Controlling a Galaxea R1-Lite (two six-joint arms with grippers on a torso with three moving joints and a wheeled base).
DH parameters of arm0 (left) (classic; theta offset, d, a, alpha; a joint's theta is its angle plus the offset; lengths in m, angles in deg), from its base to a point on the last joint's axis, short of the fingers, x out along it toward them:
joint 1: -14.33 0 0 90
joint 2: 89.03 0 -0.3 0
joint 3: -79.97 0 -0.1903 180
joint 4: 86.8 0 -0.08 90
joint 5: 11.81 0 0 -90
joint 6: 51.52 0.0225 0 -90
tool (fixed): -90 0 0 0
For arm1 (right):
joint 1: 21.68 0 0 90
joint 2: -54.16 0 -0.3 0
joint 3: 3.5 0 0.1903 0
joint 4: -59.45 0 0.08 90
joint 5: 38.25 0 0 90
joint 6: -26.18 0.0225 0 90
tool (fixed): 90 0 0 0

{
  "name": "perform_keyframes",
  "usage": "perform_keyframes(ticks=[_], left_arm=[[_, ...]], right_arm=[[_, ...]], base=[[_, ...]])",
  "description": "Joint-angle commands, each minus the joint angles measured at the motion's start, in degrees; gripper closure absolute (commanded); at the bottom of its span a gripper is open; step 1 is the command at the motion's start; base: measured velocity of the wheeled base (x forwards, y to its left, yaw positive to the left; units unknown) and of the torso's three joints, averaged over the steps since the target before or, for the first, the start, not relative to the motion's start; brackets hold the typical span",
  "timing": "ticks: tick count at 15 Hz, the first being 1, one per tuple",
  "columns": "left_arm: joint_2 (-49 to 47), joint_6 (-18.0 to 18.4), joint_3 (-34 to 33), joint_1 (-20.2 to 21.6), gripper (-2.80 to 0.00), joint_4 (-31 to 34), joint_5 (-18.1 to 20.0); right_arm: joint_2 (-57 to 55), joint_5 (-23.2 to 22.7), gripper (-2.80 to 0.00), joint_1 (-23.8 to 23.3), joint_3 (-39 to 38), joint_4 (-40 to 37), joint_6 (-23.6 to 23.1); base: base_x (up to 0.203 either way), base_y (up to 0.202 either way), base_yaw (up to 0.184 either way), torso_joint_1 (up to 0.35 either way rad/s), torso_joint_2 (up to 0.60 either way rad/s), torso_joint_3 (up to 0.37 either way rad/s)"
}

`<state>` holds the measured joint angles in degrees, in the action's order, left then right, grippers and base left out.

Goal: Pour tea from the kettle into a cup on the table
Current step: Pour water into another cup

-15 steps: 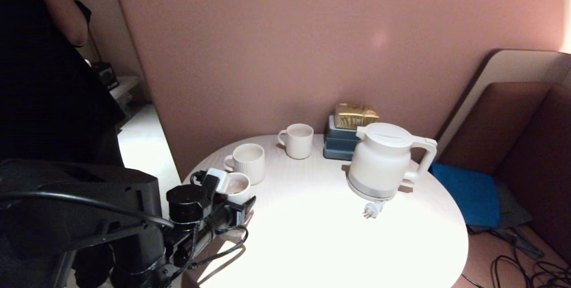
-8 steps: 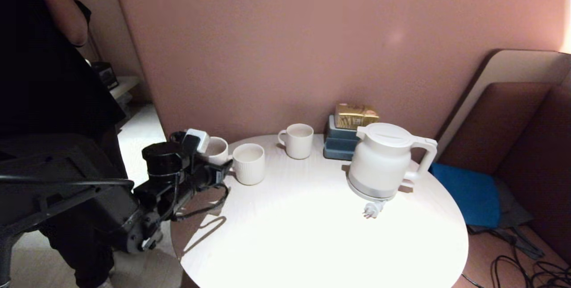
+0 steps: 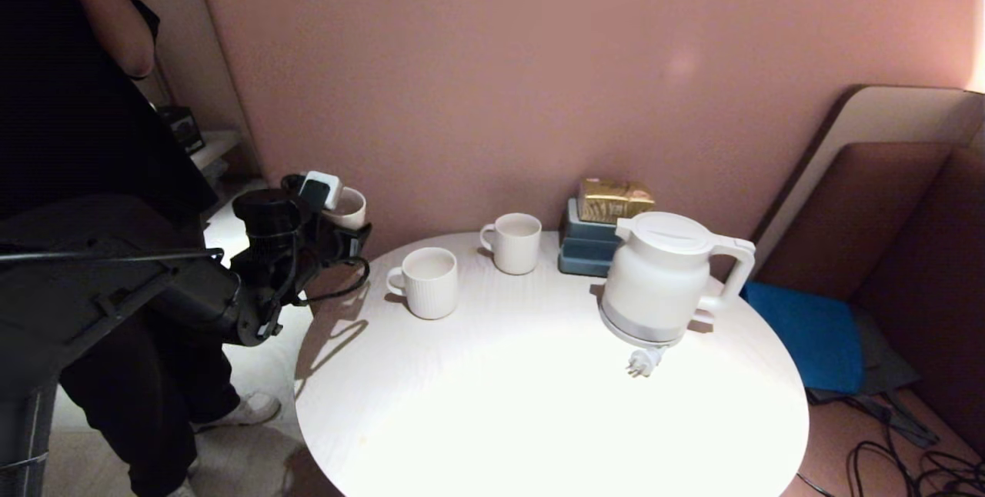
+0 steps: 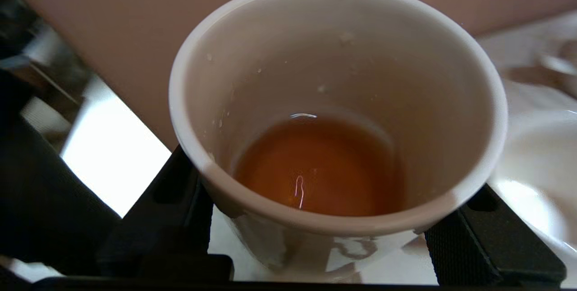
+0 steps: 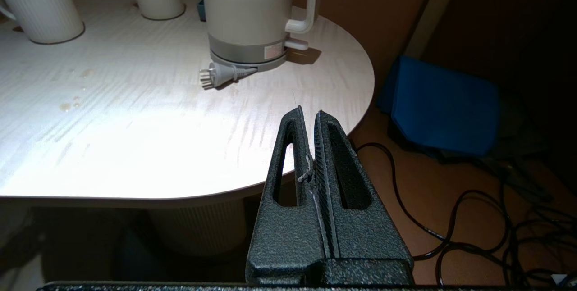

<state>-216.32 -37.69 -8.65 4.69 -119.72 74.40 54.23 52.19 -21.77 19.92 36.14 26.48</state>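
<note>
The left gripper (image 3: pixel 338 224) is gripping a cup (image 3: pixel 348 208) holding a little tea (image 4: pixel 315 165) off the table's (image 3: pixel 539 405) left edge; the kettle (image 3: pixel 662 278) is standing upright, suggesting pouring is finished. The right gripper (image 5: pixel 310 115) is resting closed, empty.

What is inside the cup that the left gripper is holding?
The cup in the left gripper holds a shallow pool of reddish-brown tea. The inner walls above carry only small droplets.
</note>
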Motion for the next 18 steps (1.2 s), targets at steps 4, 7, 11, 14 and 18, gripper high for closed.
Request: perform_keyframes(ticks=[4, 7, 11, 14, 18], left_arm=[[-7.6, 3.8, 12.3, 0.9, 0.0, 4.2, -0.2], [-8.7, 7.2, 15.6, 0.9, 0.0, 4.7, -0.2], [-9.9, 8.5, 20.0, -0.7, 0.0, 4.4, -0.3], [-9.8, 10.6, 20.7, -1.8, 0.0, 4.5, -0.4], [-10.1, 14.4, 20.7, -2.4, 0.0, 4.5, -0.4]], right_arm=[[-0.1, 0.0, 0.0, 0.0, 0.0, 0.0, 0.0], [-0.1, 0.0, 0.0, 0.0, 0.0, 0.0, 0.0], [-0.1, 0.1, 0.0, 0.0, 0.0, 0.0, 0.1], [-0.1, 0.2, 0.0, 0.0, 0.0, 0.0, 0.3], [-0.1, 0.3, 0.0, 0.0, 0.0, 0.0, 0.5]], base=[[0.0, 0.0, 0.0, 0.0, 0.0, 0.0], [0.0, 0.0, 0.0, 0.0, 0.0, 0.0], [0.0, 0.0, 0.0, 0.0, 0.0, 0.0], [0.0, 0.0, 0.0, 0.0, 0.0, 0.0], [0.0, 0.0, 0.0, 0.0, 0.0, 0.0]])
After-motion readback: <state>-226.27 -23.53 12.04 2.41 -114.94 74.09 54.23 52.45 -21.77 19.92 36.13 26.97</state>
